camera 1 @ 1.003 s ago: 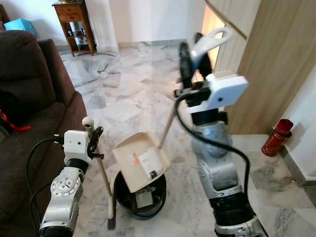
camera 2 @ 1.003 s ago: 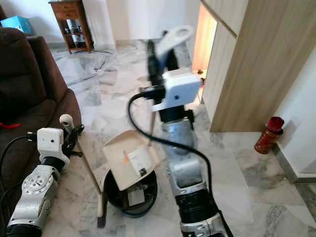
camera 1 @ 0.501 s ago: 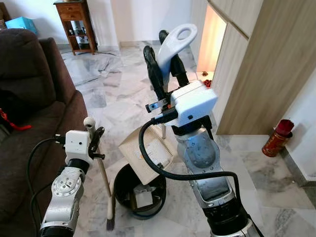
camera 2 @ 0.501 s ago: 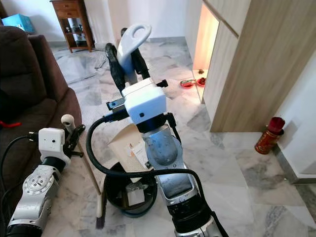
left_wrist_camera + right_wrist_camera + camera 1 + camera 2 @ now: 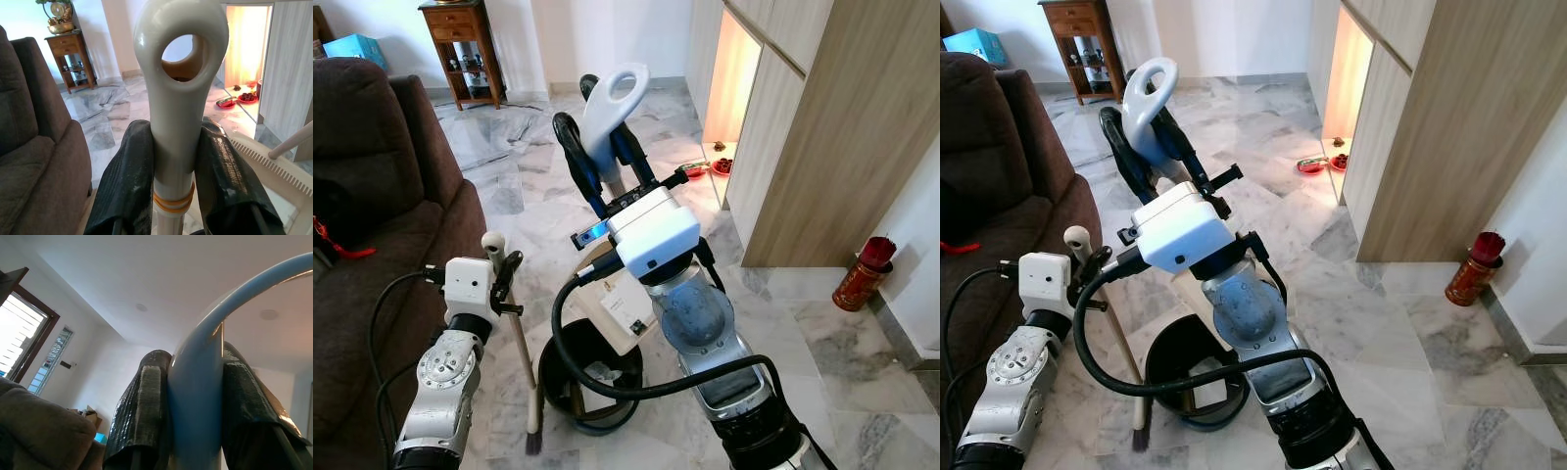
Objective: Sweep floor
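Observation:
My left gripper [image 5: 501, 281] is shut on the cream broom handle [image 5: 180, 103], just below its ring end. The broom stands nearly upright beside the sofa, its brush [image 5: 532, 429] on the marble floor. My right gripper [image 5: 603, 147], raised high, is shut on the white loop handle of the dustpan [image 5: 611, 98]; black fingers [image 5: 142, 416] press it from both sides. The cream pan [image 5: 626, 309] hangs tilted over a black bin [image 5: 570, 384] that holds some rubbish. My right forearm hides much of the pan.
A brown sofa [image 5: 372, 196] runs along the left. A wooden cabinet wall [image 5: 842, 127] stands on the right, with a red bottle [image 5: 864, 272] on the floor beside it. Red dishes [image 5: 717, 166] lie in the lit opening. A wooden side table [image 5: 460, 44] stands far back.
My right arm has swung left and nearer the camera with the dustpan handle still gripped, and the pan has shifted back, leaving more of the bin open. The left arm and broom have stayed put.

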